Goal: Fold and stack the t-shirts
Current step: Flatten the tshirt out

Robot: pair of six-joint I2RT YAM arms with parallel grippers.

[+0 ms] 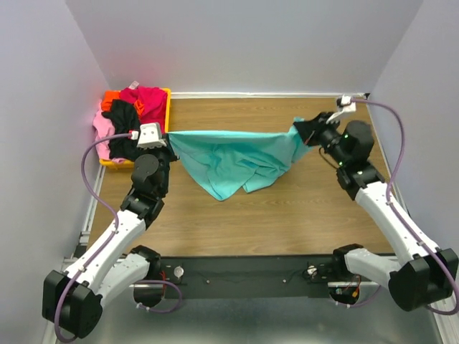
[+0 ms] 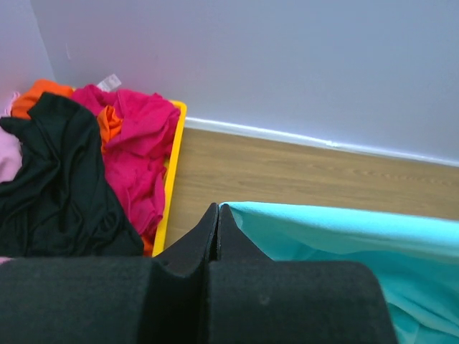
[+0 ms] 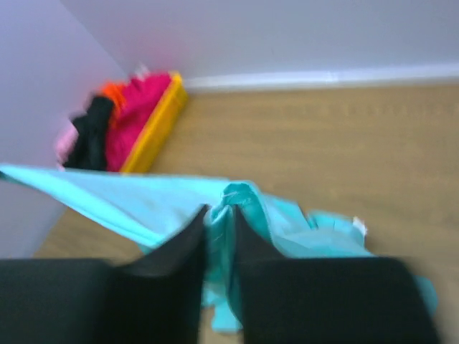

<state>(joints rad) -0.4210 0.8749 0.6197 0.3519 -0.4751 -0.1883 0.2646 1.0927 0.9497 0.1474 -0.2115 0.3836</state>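
Note:
The turquoise t-shirt (image 1: 233,159) hangs stretched between my two grippers above the table, its lower part sagging to a point. My left gripper (image 1: 166,135) is shut on its left edge; in the left wrist view the jaws (image 2: 216,209) are pressed together with the cloth (image 2: 344,236) running off to the right. My right gripper (image 1: 310,130) is starting to open on a bunch of the shirt's right edge, seen between the fingers in the right wrist view (image 3: 219,215). The magenta-red (image 1: 147,99), black (image 1: 123,123), pink (image 1: 104,129) and orange (image 1: 111,97) shirts lie piled in the bin.
The yellow-orange bin (image 1: 168,107) sits in the back left corner against the wall. Grey walls close in the wooden table (image 1: 287,222) at the back and both sides. The black rail (image 1: 244,276) with the arm bases runs along the near edge.

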